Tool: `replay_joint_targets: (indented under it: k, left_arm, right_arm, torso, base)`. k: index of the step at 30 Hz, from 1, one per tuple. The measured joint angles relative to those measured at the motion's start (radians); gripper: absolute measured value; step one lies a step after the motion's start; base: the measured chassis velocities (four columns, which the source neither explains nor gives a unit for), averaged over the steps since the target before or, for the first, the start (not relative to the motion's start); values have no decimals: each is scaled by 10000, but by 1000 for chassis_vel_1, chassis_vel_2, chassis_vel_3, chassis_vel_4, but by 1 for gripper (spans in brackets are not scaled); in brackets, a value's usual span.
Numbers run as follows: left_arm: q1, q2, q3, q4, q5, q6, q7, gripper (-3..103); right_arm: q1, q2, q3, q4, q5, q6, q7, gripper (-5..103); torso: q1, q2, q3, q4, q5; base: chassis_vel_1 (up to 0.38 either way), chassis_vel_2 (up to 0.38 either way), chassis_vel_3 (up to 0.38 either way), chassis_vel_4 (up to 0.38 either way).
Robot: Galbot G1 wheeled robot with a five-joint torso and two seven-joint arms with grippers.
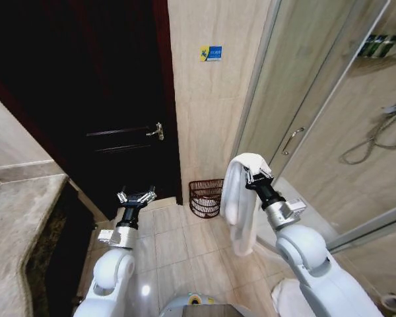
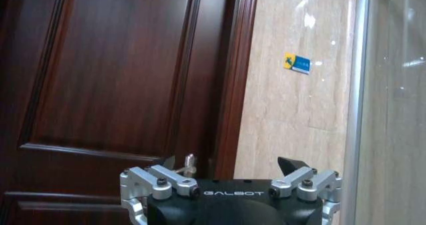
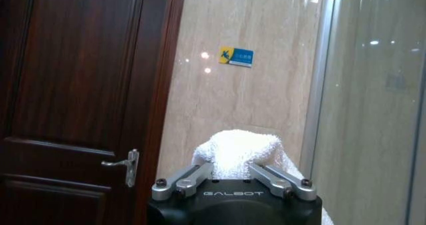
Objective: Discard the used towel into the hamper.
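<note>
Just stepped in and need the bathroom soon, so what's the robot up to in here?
It is getting rid of a used towel. The right tool is shut on the white towel, holding it up so it hangs above the tiled floor. The hamper stands ahead on the floor against the wall, beside the dark door. The left tool is open and holds nothing.

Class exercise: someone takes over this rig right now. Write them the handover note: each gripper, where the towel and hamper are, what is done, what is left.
Right gripper: shut on the white towel, held up in the air; the towel hangs down from it.
Left gripper: open, empty, raised in front of the dark door.
Hamper: on the floor by the wall, ahead of the towel.
Done: towel picked up.
Left: bring it over the hamper and drop it in.
</note>
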Motion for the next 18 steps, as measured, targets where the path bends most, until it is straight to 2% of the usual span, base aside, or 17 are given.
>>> replay_joint_targets:
  k: [18]
  left_arm:
    - [10, 7, -2, 2, 18, 30, 8, 100]
  right_arm:
    - [135, 111, 8, -180, 86, 3, -49, 7]
  torso:
    - [-11, 5, -4, 0, 0]
  base:
    - [-18, 23, 20, -21]
